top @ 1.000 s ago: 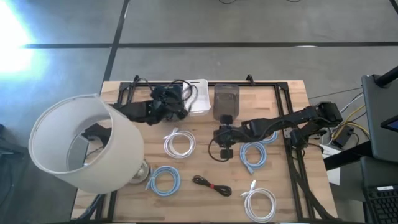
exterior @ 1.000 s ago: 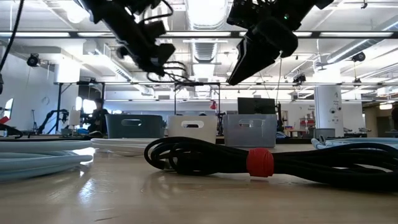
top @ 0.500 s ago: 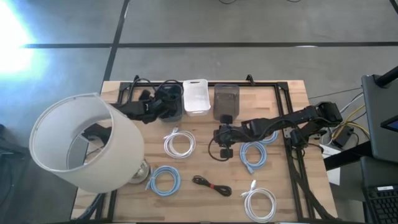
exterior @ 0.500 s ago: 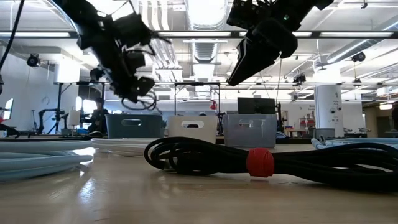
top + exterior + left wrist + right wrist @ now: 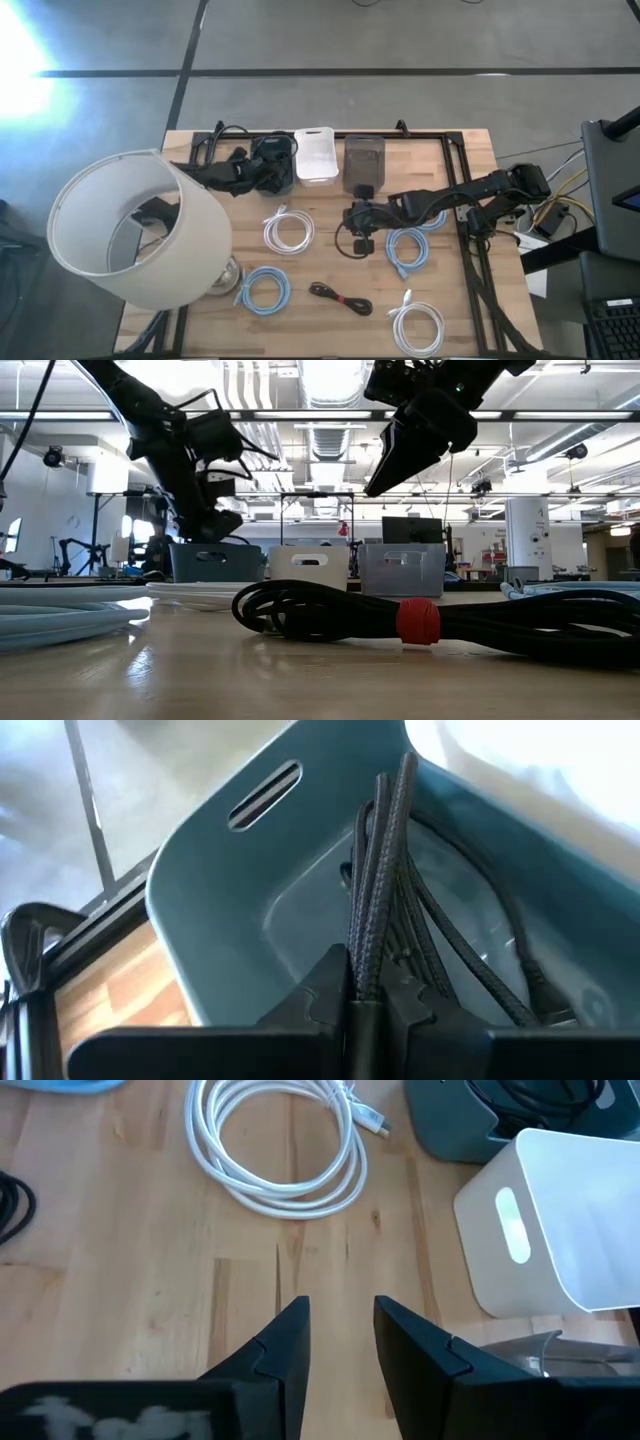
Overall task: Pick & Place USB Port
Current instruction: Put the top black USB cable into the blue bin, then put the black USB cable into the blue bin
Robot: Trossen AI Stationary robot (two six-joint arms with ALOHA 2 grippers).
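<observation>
My left gripper (image 5: 266, 168) (image 5: 365, 1012) hangs over the dark blue-grey bin (image 5: 283, 186) (image 5: 220, 890) at the table's far side, shut on a black braided USB cable (image 5: 385, 870). The cable's loops hang down into that bin. A white bin (image 5: 314, 155) and a grey bin (image 5: 363, 158) stand to its right. My right gripper (image 5: 353, 222) (image 5: 340, 1342) hovers open above bare wood near the table's middle, touching nothing. In the low view the left arm (image 5: 195, 455) shows on the left and the right gripper (image 5: 400, 455) on the right. My left gripper pinches a bundle of several black cable strands (image 5: 366, 965) between its two fingers. It comes from above, slanting down toward the bin. The strands run on past the fingertips and hang slack into the blue-grey bin, where the lower loops (image 5: 500, 970) lie against its inside.
Coiled cables lie on the table: a white one (image 5: 288, 232) (image 5: 280, 1145), a blue one (image 5: 265, 290), a black one with a red tie (image 5: 340, 297) (image 5: 400, 620), another white one (image 5: 418, 325) and a blue one (image 5: 408, 248). A large white lampshade (image 5: 130, 230) covers the left side.
My left gripper has swung toward the table's left, away from the white bin, and come down over the blue-grey bin, staying shut on the black cable. The cable, which earlier hung across the white bin, now hangs into the blue-grey one. The right arm kept still.
</observation>
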